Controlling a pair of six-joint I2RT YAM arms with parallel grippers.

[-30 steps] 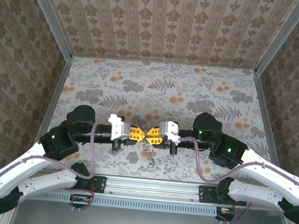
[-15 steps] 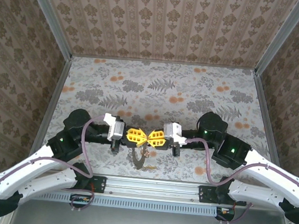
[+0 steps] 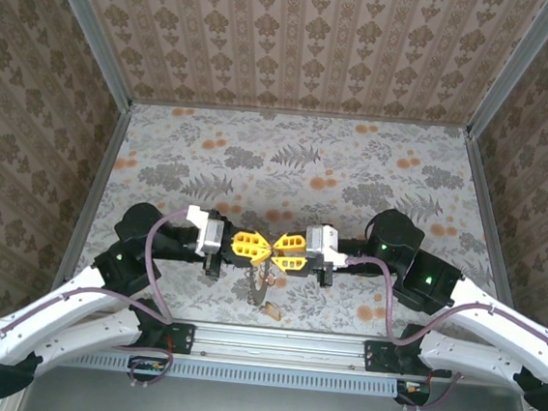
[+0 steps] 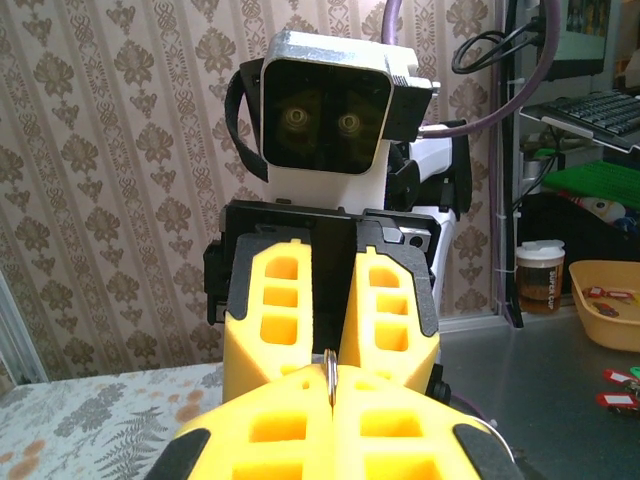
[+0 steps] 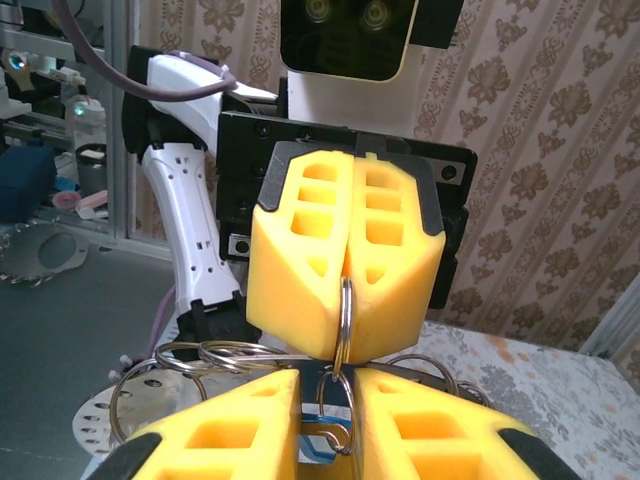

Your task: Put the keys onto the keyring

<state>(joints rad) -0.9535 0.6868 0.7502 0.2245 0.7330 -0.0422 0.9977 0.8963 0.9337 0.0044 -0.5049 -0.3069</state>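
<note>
Left gripper (image 3: 262, 249): squeezing fully closed on a loop of the keyring (image 3: 262, 284), with the wire poking out between its yellow fingers (image 5: 300, 260).
Right gripper (image 3: 280, 252): facing the left one tip to tip, its fingers standing slightly apart, with ring wire running through the gap without filling it.
Keyring: hanging under both tips, above the middle of the table's (image 3: 356, 165) near edge, the brass piece (image 3: 271, 310) dangling lowest.
Keys (image 5: 314, 446): a bit of blue is peeking out low between the right fingers, too hidden for me to be telling more.
</note>
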